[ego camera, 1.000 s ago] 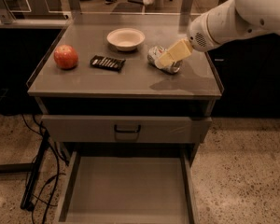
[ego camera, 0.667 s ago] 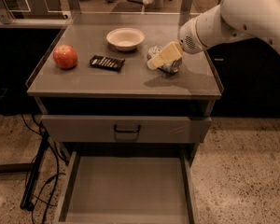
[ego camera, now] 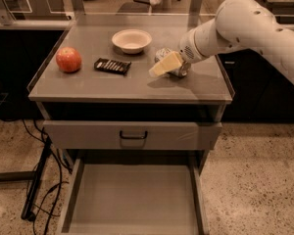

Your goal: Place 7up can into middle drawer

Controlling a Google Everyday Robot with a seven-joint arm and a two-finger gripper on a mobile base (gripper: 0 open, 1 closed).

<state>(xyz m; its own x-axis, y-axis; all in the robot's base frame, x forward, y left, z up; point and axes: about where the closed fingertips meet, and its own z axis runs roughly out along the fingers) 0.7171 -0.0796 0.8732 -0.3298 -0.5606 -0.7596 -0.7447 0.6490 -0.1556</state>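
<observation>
The 7up can (ego camera: 162, 54) is a dented silvery can lying on the tabletop, right of the middle, and it is mostly hidden behind my gripper. My gripper (ego camera: 164, 65), a pale yellow wedge at the end of the white arm (ego camera: 245, 26), reaches in from the right and sits right at the can's front-left side. It is open and does not grip the can. The middle drawer (ego camera: 132, 199) is pulled out below the table, wide and grey with a bare flat floor and low side walls.
A red apple (ego camera: 68, 59) sits at the table's left, with a dark snack bar (ego camera: 112, 65) beside it and a white bowl (ego camera: 131, 40) at the back. A closed drawer front with a black loop handle (ego camera: 133, 135) sits above the open drawer. Cables (ego camera: 39, 180) hang at the left.
My arm has swung left and slightly forward, bringing the gripper from the can's right side across to its front-left. The can has stayed where it was.
</observation>
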